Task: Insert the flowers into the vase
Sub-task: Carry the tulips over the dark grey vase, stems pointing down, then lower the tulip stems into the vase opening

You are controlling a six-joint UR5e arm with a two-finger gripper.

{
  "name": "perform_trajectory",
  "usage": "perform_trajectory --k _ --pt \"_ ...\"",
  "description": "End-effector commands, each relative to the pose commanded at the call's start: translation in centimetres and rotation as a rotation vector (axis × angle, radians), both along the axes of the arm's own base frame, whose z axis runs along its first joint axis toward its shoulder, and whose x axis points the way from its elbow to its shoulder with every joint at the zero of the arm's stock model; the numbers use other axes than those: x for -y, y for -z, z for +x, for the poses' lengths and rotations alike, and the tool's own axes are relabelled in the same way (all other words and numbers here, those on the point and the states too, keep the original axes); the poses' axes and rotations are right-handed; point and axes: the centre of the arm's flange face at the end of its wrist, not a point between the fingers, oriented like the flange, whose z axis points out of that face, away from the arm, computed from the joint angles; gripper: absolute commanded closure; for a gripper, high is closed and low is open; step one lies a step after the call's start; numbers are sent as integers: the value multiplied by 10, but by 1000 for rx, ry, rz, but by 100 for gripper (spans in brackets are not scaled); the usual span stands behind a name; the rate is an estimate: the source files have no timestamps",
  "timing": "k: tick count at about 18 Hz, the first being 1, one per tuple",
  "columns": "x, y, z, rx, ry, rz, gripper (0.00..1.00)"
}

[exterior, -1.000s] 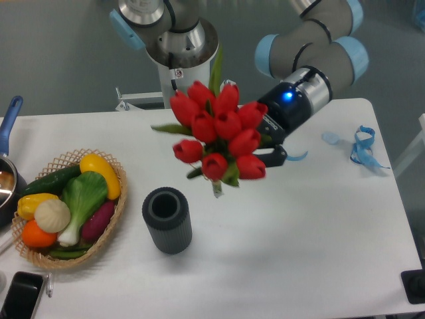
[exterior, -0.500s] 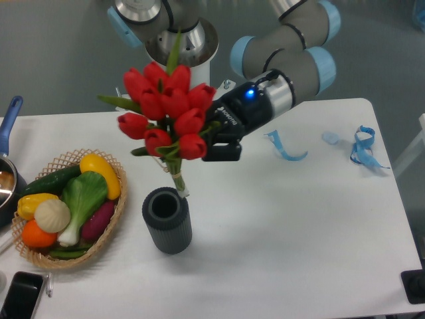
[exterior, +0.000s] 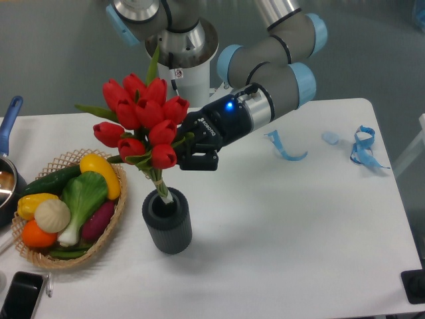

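Camera view from above the white table, taken from the front edge backward. At the front left corner lies a black phone; a black object shows at the front right corner. Behind the phone sits a wicker basket holding an orange, a garlic bulb, a bok choy, a purple piece, a cucumber and yellow peppers. At the left edge, part of a pot with a blue handle is in view.

Just right of the basket stands the vase, dark grey, ribbed, upright on the table. The bound stem end of the flowers enters the mouth of the vase; how deep it reaches cannot be told. The stems lean, the red tulip heads tilted up and to the left, overhanging the basket's far rim. Green leaves project from the bunch.

The gripper is at the bunch's right side, above and behind the vase, its fingers pinching the stems just under the blooms; the grip point itself is partly masked by flowers. A blue light shows on the wrist. The arm runs up and right from there, grey with pale blue joint caps, out of the picture's top edge.

On the far right of the table lie blue ribbon pieces, well apart from the vase
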Motion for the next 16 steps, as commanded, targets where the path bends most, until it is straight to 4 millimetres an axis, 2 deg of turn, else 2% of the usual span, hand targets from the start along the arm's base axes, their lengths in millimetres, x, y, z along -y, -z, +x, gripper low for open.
perform_trajectory --k 7,16 --pt "0 45 2 55 -4 -43 80" --pt "-2 89 -1 65 -11 -49 80"
